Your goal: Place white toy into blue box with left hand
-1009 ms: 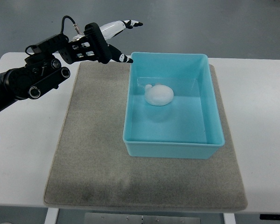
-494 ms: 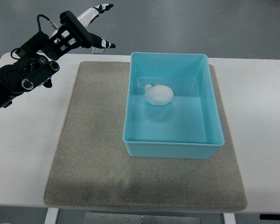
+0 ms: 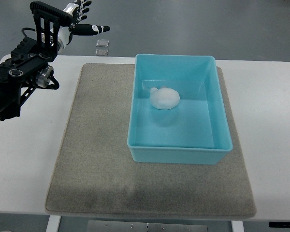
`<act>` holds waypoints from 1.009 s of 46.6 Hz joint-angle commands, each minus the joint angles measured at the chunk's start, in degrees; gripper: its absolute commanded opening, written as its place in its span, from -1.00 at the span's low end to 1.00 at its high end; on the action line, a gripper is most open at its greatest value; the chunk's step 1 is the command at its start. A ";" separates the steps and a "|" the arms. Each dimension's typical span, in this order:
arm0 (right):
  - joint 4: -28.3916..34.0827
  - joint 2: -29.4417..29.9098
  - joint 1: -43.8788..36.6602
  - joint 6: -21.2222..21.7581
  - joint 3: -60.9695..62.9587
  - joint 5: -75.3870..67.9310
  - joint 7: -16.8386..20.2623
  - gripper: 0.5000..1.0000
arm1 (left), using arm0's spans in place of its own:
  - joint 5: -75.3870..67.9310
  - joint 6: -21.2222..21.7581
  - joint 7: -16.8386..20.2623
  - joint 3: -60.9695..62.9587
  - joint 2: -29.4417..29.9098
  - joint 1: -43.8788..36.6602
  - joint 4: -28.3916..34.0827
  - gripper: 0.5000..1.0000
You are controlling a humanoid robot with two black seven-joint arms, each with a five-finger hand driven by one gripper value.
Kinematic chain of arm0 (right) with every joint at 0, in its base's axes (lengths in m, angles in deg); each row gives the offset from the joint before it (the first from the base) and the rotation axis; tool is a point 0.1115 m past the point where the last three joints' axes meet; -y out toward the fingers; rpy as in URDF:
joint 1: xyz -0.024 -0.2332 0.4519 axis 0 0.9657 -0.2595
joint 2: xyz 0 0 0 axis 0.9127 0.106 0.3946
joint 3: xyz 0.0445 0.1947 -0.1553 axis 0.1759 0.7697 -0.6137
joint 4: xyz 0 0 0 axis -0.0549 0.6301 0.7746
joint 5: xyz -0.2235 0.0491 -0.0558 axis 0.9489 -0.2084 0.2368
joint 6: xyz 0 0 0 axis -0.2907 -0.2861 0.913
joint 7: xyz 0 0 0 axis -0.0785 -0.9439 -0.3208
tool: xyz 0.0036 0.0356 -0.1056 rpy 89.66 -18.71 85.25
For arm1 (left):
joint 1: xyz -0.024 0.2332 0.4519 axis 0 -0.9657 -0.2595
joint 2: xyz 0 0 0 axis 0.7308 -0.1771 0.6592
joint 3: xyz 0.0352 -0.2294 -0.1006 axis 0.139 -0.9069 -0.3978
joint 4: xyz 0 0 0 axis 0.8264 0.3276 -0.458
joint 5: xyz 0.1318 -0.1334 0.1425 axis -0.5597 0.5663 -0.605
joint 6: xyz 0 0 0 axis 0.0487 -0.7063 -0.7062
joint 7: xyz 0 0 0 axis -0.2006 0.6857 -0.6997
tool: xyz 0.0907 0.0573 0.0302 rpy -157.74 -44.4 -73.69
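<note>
The white toy (image 3: 164,99) lies inside the blue box (image 3: 217,104), toward its far left part, touching nothing but the box floor. My left hand (image 3: 79,19) is raised at the top left, beyond the table's far edge and well away from the box. Its fingers are spread and hold nothing. The black left arm (image 3: 19,77) runs in from the left edge. The right arm is out of sight.
The box stands on a grey mat (image 3: 96,145) that covers the middle of the white table (image 3: 270,121). Two small grey squares (image 3: 102,47) lie on the floor past the far edge.
My left hand has drawn back up and to the left, from beside the box's far left corner to the picture's top left. The toy has stayed put in the box.
</note>
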 commanded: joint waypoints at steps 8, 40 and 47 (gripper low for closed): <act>-0.02 0.00 0.00 0.00 0.00 0.00 0.06 0.74 | 8.17 -3.17 -2.74 -0.24 0.09 -0.22 0.79 0.98; -0.02 0.00 0.00 0.00 0.00 0.00 -0.03 0.74 | 32.34 -16.80 -2.13 -4.10 -2.37 -2.41 4.57 0.99; -0.02 0.00 0.00 0.09 0.00 0.00 -0.03 0.74 | 32.17 -20.67 -1.51 -6.40 -2.90 -3.47 5.36 0.99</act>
